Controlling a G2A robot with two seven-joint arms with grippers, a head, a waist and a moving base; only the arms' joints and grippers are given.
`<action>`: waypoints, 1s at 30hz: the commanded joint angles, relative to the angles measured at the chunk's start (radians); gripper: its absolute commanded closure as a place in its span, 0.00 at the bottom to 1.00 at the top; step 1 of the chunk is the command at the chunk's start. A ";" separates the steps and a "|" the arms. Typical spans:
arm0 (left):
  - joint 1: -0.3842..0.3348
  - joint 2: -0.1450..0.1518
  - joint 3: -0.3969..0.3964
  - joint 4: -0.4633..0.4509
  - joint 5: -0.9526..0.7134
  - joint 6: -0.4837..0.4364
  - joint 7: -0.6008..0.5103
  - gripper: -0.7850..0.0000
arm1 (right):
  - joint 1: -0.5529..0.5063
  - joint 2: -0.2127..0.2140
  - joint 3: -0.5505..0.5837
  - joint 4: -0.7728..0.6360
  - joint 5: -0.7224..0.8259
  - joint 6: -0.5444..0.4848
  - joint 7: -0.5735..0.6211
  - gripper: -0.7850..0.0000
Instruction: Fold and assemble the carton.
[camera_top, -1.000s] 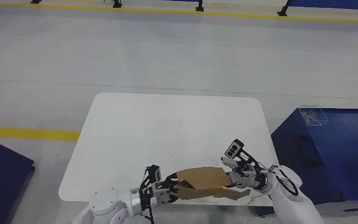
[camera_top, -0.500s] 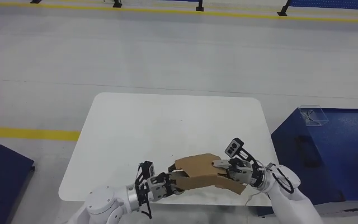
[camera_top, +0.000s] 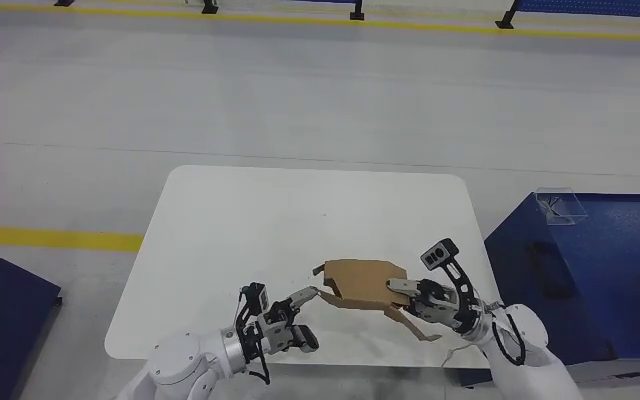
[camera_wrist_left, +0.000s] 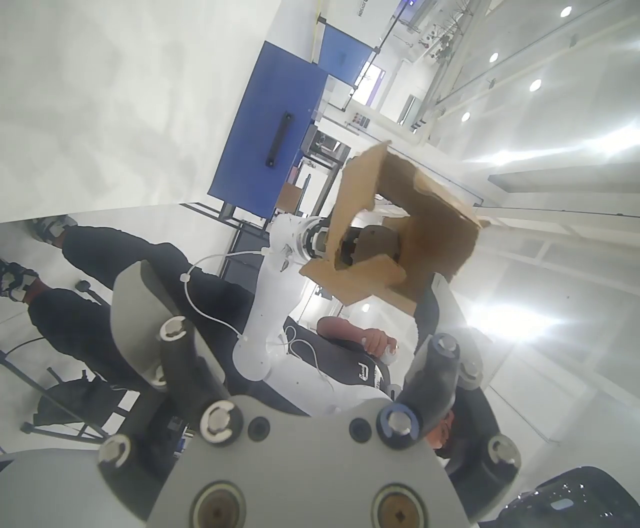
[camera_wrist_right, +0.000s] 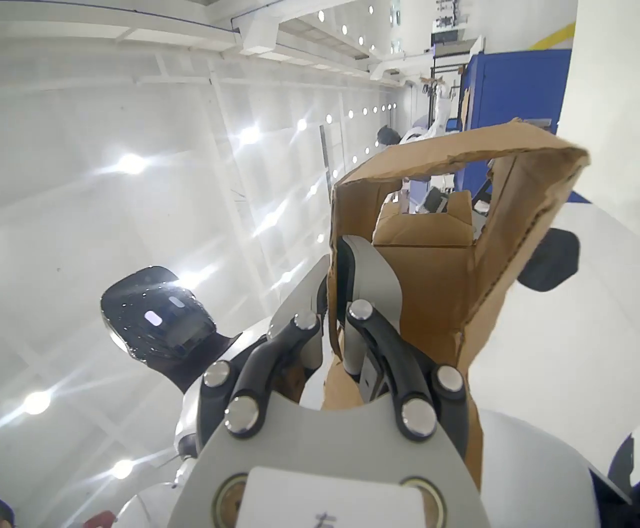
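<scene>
Spotter: Since half a second back the left gripper (camera_top: 306, 316) is letting go. Its fingers (camera_wrist_left: 145, 310) are now standing wide apart, grey pads bare, and the carton (camera_top: 365, 281) is sitting farther in from the near table edge than before.

Logger: Noting. Right side?

Spotter: The right gripper (camera_wrist_right: 334, 285) is pinching one carton wall. One smooth grey finger (camera_wrist_right: 372, 280) is lying inside, the other outside, with the brown board between them.

Logger: Carton's look?

Spotter: Plain brown corrugated board, matte, with edges fraying and rough-torn. It is standing open as a squarish tube, hollow right through, with loose flaps hanging at both ends. One notched flap is pointing toward the left gripper, right by its upper fingertip; touching or not, can't tell.

Logger: Position?

Spotter: It is sitting over the near right part of the white, round-cornered table (camera_top: 250, 230), between the two grippers. Whether it is resting on the top or lifted off it, can't tell.
</scene>
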 joint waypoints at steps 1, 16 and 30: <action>0.000 0.000 0.000 0.000 0.000 0.000 0.000 0.00 | 0.001 0.000 -0.001 0.001 0.014 0.024 0.001 1.00; 0.195 0.003 -0.125 -0.233 0.448 -0.776 0.230 0.00 | -0.052 0.009 0.039 -0.044 -0.351 -0.480 0.082 1.00; 0.097 -0.008 0.000 -0.201 0.621 -0.586 0.134 0.00 | -0.090 0.036 0.042 -0.115 -0.298 -0.537 0.112 1.00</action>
